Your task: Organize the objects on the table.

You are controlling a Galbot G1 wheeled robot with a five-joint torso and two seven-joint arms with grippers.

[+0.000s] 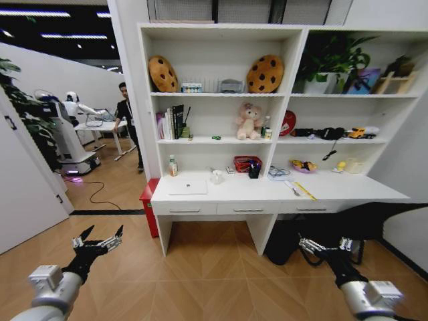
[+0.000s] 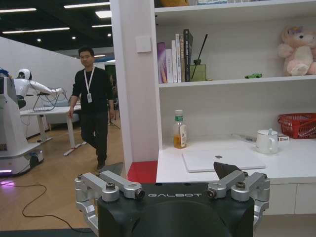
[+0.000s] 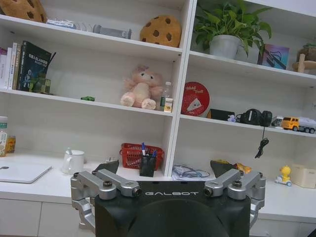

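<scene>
While raised high, both hands (image 1: 101,238) (image 1: 326,245) gape before the table (image 1: 348,189).

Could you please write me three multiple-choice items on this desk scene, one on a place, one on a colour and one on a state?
1. Where does the thin silver laptop lie?
A. On the left part of the long white desk top
B. On the top shelf
C. On the floor

2. What colour is the small mesh basket on the desk?
A. Blue
B. Red
C. Yellow

3. How is the left pincer?
A. Shut on a pen
B. Shut on the laptop
C. Open, holding nothing

Answers:
1. A: the head view shows it flat on the desk's left end, lid closed.
2. B: the right wrist view shows it red, beside the dark pen cup.
3. C: the head view shows its fingers spread above the wooden floor, short of the desk; the right pincer is likewise open and high.
</scene>
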